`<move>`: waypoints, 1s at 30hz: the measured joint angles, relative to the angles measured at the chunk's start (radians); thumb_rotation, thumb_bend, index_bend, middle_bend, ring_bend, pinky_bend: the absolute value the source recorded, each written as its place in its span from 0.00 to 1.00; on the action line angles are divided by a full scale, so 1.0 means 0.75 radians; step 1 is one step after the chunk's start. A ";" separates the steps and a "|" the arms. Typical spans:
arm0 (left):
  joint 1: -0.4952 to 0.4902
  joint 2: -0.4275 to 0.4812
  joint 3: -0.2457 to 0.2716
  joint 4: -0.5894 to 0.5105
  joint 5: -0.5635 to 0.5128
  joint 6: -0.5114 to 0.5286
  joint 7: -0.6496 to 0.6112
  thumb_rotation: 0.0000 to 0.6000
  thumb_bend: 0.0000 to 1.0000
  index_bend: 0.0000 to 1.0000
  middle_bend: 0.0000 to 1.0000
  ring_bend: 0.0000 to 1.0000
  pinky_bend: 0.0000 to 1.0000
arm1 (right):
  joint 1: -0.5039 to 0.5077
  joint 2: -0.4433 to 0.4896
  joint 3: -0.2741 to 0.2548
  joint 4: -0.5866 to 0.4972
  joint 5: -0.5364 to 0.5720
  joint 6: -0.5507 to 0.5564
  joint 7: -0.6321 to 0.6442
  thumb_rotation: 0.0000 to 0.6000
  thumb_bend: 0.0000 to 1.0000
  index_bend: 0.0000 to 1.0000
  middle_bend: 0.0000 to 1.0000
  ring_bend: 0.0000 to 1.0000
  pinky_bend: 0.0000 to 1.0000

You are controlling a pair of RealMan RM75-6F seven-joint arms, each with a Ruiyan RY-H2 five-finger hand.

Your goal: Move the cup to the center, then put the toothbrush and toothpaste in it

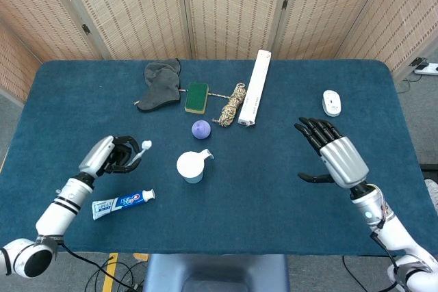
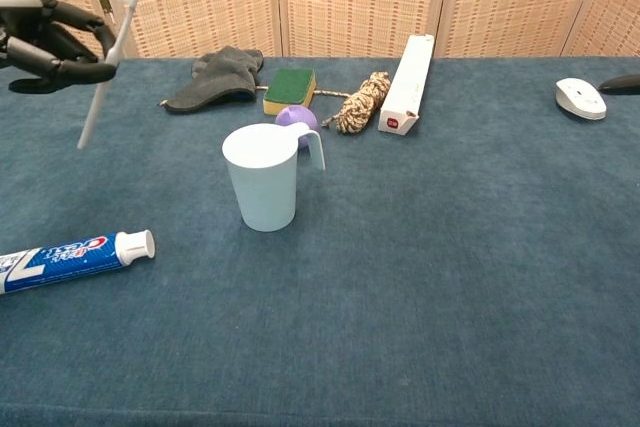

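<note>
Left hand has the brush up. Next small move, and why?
Probably carry the left hand rightward until the toothbrush is over the cup. The brush is held nearly upright, handle down, clear of the table and left of the open cup.
</note>
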 measured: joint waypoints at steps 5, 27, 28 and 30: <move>-0.067 -0.058 -0.035 -0.053 0.024 -0.024 -0.051 1.00 0.43 0.62 0.89 0.82 0.93 | -0.012 0.012 0.001 -0.007 0.004 0.011 -0.001 1.00 0.00 0.00 0.06 0.10 0.14; -0.341 -0.416 -0.131 0.077 -0.328 -0.033 0.220 1.00 0.43 0.62 0.89 0.82 0.92 | -0.026 0.049 0.014 -0.044 0.006 0.024 -0.003 1.00 0.00 0.00 0.06 0.10 0.14; -0.345 -0.424 -0.132 0.090 -0.342 -0.030 0.228 1.00 0.43 0.62 0.89 0.82 0.92 | -0.026 0.049 0.014 -0.041 0.005 0.024 0.000 1.00 0.00 0.00 0.06 0.10 0.14; -0.351 -0.441 -0.132 0.115 -0.366 -0.026 0.242 1.00 0.43 0.62 0.89 0.82 0.92 | -0.026 0.047 0.014 -0.037 0.003 0.023 0.004 1.00 0.00 0.00 0.06 0.10 0.14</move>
